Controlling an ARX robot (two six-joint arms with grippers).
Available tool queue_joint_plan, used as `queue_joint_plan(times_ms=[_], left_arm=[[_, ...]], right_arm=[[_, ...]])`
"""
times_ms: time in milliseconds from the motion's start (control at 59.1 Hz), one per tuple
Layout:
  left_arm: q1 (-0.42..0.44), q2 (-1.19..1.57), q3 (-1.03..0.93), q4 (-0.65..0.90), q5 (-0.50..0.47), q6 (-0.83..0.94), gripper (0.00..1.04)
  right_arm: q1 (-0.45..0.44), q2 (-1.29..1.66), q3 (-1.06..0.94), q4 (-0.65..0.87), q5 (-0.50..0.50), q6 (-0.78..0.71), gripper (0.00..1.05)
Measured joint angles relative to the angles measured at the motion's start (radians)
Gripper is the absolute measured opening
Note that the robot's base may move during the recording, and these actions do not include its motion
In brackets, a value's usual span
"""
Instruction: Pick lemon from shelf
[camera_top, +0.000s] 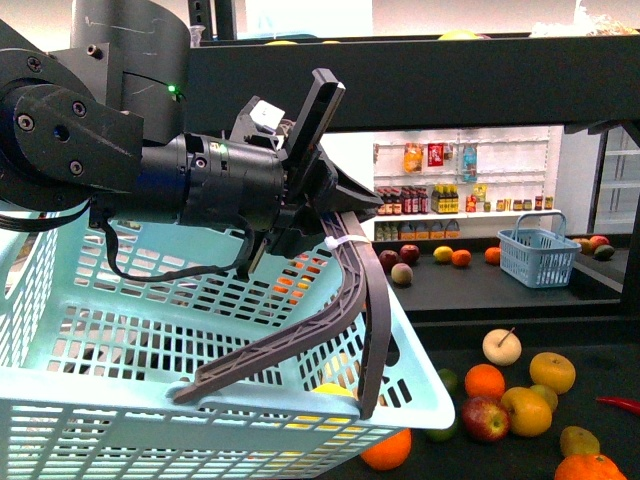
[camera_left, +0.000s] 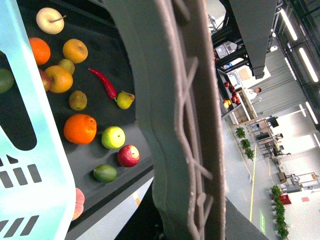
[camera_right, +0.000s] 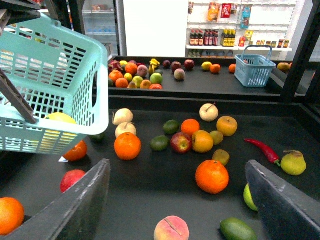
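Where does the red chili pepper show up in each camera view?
Front: red chili pepper, at the far right edge.
Left wrist: red chili pepper beside the yellow-green pear.
Right wrist: red chili pepper beside the same pear.
Shared landmark: pale stemmed apple.

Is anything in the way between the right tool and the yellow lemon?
Yes. The lemon seems to sit inside the pale blue basket, so the basket's slotted wall stands between it and the open right tool. The left tool grips the basket's handle.

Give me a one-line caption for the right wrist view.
Open right pincer hovers above the shelf of scattered fruit; pale-blue basket holds a yellow fruit.
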Motion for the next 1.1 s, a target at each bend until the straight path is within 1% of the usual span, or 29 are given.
queue_joint_plan(times_ms=[85, 102, 169, 558, 592, 677, 728, 846, 1100], left_arm=[[0.0, 0.0, 0.0, 0.0, 0.0, 0.0, 0.09], [0.0, 0.0, 0.0, 0.0, 0.0, 0.0, 0.09], [0.0, 0.0, 0.0, 0.0, 0.0, 0.0, 0.09], [0.0, 0.0, 0.0, 0.001, -0.003, -0.003, 0.09], [-0.001, 0.0, -0.005, 0.026, -0.043, -0.027, 0.09], [-0.004, 0.005, -0.007, 0.116, -0.202, -0.148, 0.08], [0.0, 0.006, -0.006, 0.132, -0.261, -0.183, 0.08], [0.025, 0.024, -0.004, 0.198, -0.33, -0.253, 0.08], [0.094, 0.043, -0.004, 0.405, -0.502, -0.432, 0.08]], right_arm=[[0.0, 0.0, 0.0, 0.0, 0.0, 0.0, 0.98], [0.0, 0.0, 0.0, 0.0, 0.0, 0.001, 0.99], [0.0, 0.0, 0.0, 0.0, 0.0, 0.001, 0.97], [0.0, 0.0, 0.0, 0.0, 0.0, 0.001, 0.97], [0.0, 0.0, 0.0, 0.0, 0.0, 0.001, 0.97], [0.0, 0.0, 0.0, 0.0, 0.0, 0.001, 0.97], [0.0, 0.0, 0.0, 0.0, 0.0, 0.001, 0.97], [0.0, 0.0, 0.0, 0.0, 0.0, 0.001, 0.97], [0.0, 0.0, 0.0, 0.0, 0.0, 0.001, 0.97]])
